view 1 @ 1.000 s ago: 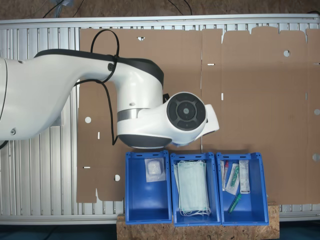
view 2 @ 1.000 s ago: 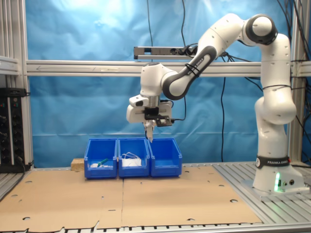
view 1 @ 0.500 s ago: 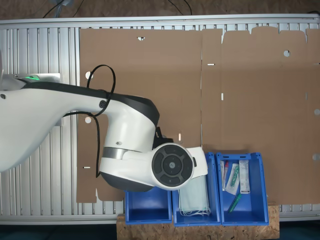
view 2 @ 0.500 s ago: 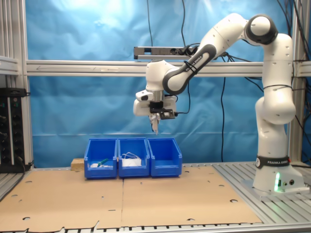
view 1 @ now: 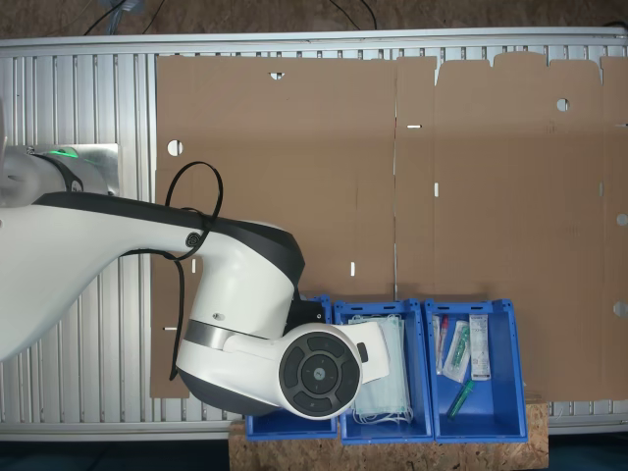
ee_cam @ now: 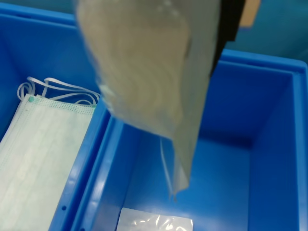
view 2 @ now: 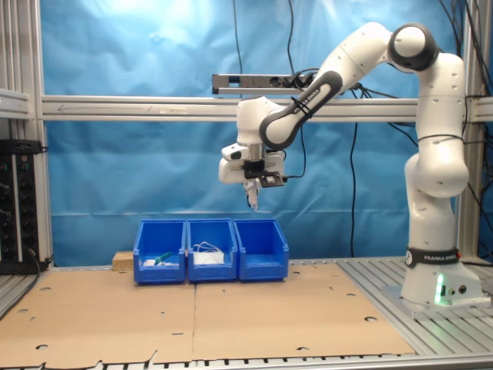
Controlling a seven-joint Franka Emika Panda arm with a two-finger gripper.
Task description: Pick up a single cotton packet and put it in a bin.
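In the wrist view a cotton packet [ee_cam: 144,72], clear plastic with a white pad, hangs blurred close to the camera, and my gripper is shut on its upper edge. Below it lies the bin [ee_cam: 269,144], blue and open-topped, with another small clear packet [ee_cam: 155,223] flat on its floor. In the second exterior view my gripper [view 2: 253,202] is high above that bin [view 2: 263,252], the one at the second exterior view's right end of the row. In the first exterior view my arm [view 1: 294,363] covers most of this bin [view 1: 285,428].
Three blue bins stand side by side at the edge of a cardboard-covered table [view 1: 392,177]. The middle bin [view 1: 417,373] holds pale green masks [view 1: 388,378]; the far one [view 1: 500,392] holds long narrow packets. The arm's base [view 2: 431,285] stands at the second exterior view's right.
The gripper has risen and shifted towards the second exterior view's right. In the first exterior view the arm has swung down over the bin that showed a packet before.
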